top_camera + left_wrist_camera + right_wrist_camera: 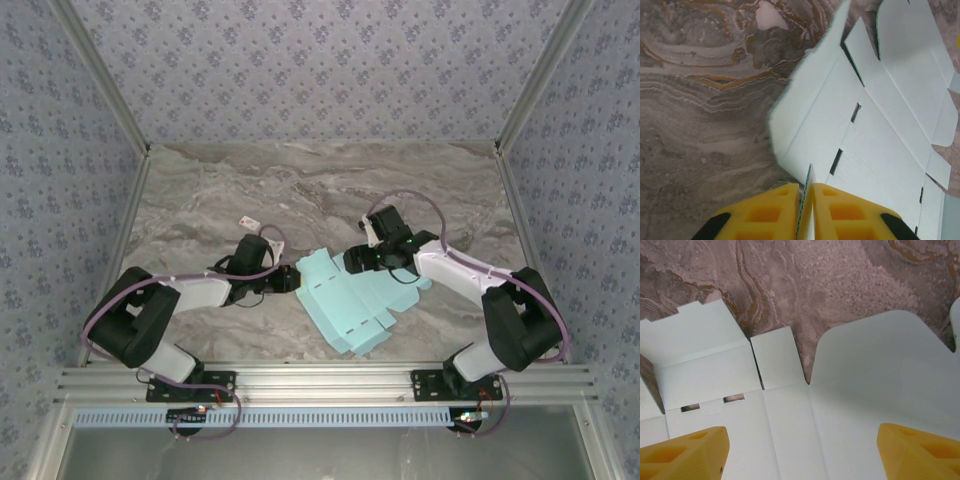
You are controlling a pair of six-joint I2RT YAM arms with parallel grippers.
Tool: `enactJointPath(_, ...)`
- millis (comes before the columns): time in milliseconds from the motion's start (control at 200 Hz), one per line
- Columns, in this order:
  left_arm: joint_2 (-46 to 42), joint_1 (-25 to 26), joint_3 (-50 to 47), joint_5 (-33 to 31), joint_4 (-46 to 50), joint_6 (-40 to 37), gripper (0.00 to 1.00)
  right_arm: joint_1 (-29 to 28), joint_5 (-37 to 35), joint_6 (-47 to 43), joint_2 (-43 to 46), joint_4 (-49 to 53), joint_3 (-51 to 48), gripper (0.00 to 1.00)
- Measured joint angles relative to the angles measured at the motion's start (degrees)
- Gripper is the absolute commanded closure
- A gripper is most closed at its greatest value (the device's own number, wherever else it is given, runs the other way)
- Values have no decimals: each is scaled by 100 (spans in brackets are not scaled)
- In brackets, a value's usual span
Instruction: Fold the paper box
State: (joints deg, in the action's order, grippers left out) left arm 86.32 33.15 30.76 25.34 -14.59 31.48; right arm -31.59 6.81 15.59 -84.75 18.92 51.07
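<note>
Paper box (pixel 885 145), for now only a flat light blue die-cut sheet, spreads away to the right and far side of the left hand (pixel 805 189) in the left wrist view. That hand's yellow fingers are pressed together on a thin edge of the sheet, which shows edge-on between them. The sheet's right part runs out of frame.

In the right wrist view the right hand (pixel 800 432) has its fingers wide apart, gripping nothing, with panels and flaps beneath and ahead of it. I cannot tell whether it touches the card.

From the top camera the paper box lies mid-tabletop (pixel 300 180) between the two hands, and its long axis seems to run from far left to near right. The left hand sits at its left edge and the right hand over its far edge, but the left is closer. I'd judge the next fold falls to the free right hand while the left pins the sheet. Fingertips are too small to make out here. A tiny white tag (pixel 248 221) lies well apart, far left.
</note>
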Motion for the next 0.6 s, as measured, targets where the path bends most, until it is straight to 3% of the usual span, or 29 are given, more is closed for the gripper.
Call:
enactJointPath(105,-177,-2,225,17,446,-330,100,68,44,-223,105,160,243,21)
enactJointPath(435,-1405,-203,1838,-133,2011,-1565,100,994,1067,-1029,1040,271,1108,21)
enactJointPath(605,-1486,-358,2306,-160,2573,-1950,100,957,1292,-1320,1126,404,1300,22)
